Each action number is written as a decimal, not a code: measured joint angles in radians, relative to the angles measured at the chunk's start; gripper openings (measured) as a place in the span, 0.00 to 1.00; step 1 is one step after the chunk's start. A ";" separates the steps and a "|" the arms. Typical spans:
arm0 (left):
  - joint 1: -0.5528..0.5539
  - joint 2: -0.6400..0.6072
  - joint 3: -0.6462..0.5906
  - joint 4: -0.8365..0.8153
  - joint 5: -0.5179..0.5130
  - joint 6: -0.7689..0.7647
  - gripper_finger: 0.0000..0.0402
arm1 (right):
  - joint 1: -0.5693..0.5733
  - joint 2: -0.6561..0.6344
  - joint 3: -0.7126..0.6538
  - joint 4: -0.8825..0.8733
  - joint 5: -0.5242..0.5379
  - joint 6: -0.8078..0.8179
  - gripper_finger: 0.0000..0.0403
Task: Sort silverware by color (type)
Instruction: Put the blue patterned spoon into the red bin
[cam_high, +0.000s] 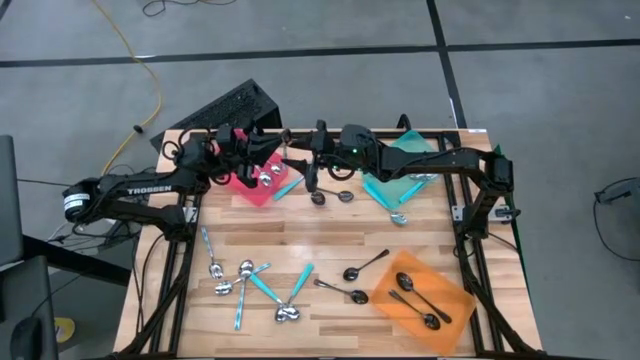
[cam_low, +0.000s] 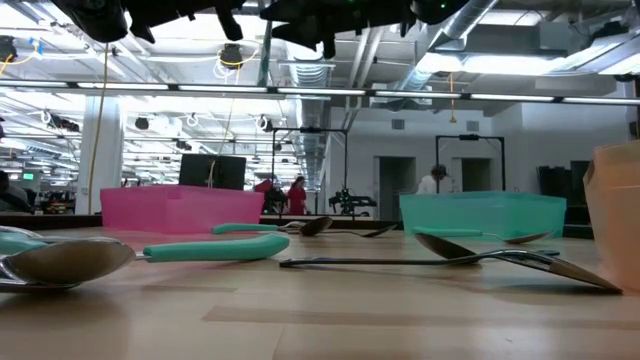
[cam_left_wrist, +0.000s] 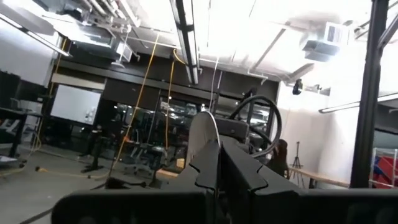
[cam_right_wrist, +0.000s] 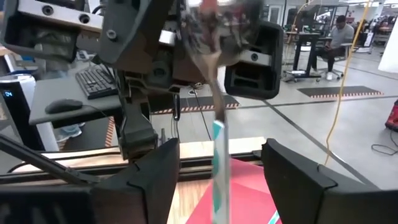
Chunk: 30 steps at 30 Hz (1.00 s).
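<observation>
Right wrist view: teal-handled spoon (cam_right_wrist: 217, 155) hangs in the air above the red tray (cam_right_wrist: 249, 193) at the back of the desk (cam_high: 330, 240). Pinched by its bowl in the left gripper (cam_right_wrist: 211, 28), fully closed on it. Right gripper (cam_right_wrist: 221, 171) spread wide on either side of the handle, gripping nothing. Long axis near vertical: bowl up, teal handle pointing down toward the tray. Best now, as a judgement: close the right gripper on the handle, hold the left pinch firm so the spoon does not swing, then let go with the left.
</observation>
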 joint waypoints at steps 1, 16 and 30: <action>0.000 0.000 0.000 0.001 0.000 0.002 0.00 | 0.000 0.002 0.000 0.000 0.000 0.000 0.60; -0.003 -0.001 0.000 0.048 -0.003 -0.014 0.00 | 0.004 0.063 -0.001 0.055 -0.040 0.054 0.42; -0.003 -0.001 0.001 0.002 -0.008 -0.021 0.00 | 0.005 0.063 -0.001 0.026 -0.049 0.075 0.13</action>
